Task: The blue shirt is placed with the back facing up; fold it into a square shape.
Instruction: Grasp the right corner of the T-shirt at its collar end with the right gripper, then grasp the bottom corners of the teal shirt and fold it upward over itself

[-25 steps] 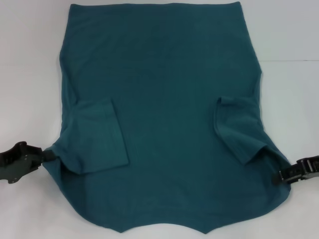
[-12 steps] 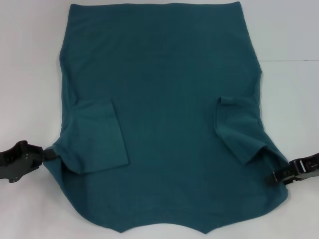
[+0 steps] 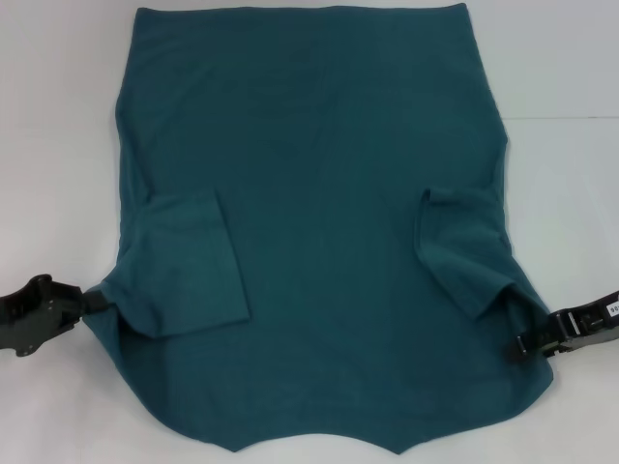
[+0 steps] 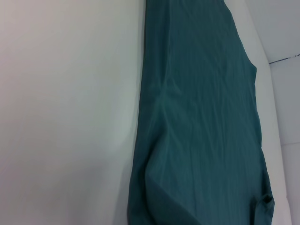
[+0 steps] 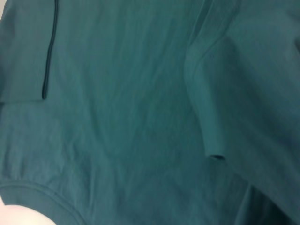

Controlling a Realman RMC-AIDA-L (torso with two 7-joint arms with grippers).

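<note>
Flanking blue shirt [image 3: 319, 193]: left gripper [image 3: 92, 304], right gripper [image 3: 517, 350], both touching edges.

matt cotton-like blue shirt [image 3: 319, 193]

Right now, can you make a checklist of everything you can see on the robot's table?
Surface: white table, with a seam line at the right.
Job's things: blue shirt spread flat, plain side up, both sleeves folded inward.
Clutter: nothing seen.
Grippers: left gripper at the shirt's left shoulder edge; right gripper at its right shoulder edge. The left grips cloth; whether the right does cannot be told.
Cables: nothing seen.
Surroundings: nothing seen beyond the table.
</note>
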